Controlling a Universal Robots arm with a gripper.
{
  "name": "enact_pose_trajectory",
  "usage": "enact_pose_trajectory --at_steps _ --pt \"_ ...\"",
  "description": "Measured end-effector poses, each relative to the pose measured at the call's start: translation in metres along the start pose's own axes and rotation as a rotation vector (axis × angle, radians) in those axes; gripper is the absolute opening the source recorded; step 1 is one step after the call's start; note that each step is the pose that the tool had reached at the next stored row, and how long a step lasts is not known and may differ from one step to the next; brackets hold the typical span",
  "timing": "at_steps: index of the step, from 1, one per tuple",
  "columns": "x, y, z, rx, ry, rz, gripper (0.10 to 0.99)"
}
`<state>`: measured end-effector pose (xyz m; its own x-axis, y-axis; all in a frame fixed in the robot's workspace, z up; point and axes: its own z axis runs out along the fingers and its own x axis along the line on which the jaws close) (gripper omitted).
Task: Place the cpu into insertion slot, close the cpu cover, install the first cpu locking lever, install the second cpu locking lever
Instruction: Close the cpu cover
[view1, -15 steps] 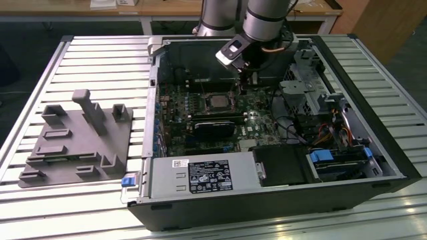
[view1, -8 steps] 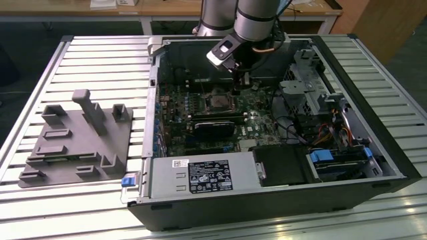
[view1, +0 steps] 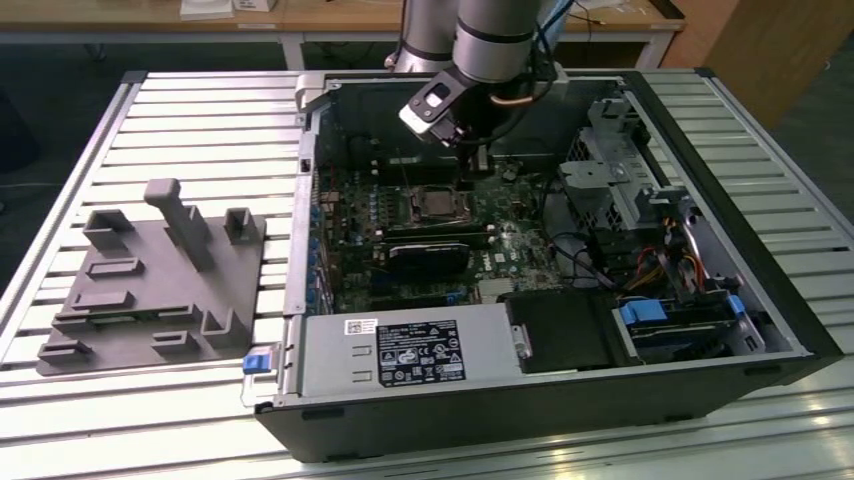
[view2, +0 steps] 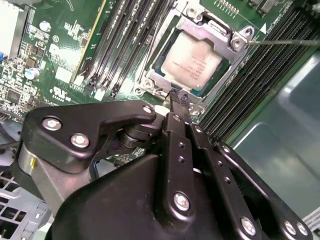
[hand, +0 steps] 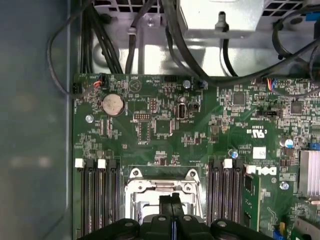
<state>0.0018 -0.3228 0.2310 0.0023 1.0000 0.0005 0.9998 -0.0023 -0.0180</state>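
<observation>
My claw (view2: 177, 100) is clenched empty, tips right at the cpu cover (view2: 234, 42). The cpu (view2: 192, 62) sits framed under it. My fingers (view2: 175, 135) block the near corner, so can't tell if we're touching.

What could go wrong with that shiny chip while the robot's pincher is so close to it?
Two things, maybe. The gripper sits right at the rim of the cpu cover, so a slip could scrape the cpu or the green board. Also, a thin metal lever sticks out from the cover's corner; if it isn't hooked down, the cover might pop up.
</observation>
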Motion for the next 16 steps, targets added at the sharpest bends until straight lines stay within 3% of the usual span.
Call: enact_pose_trajectory --at_steps 2,4,11,16 --pt "0.0000 -0.0062 0.0008 -0.019 0.0001 0.000 0.106" --pt "-0.0001 -0.0126 0.0021 -0.031 0.0000 0.000 0.106" --pt "-0.0001 -0.0316 0.0083 -0.037 0.0001 0.000 0.106" --pt "-0.0001 -0.0325 0.0087 -0.037 -0.0001 0.000 0.106"
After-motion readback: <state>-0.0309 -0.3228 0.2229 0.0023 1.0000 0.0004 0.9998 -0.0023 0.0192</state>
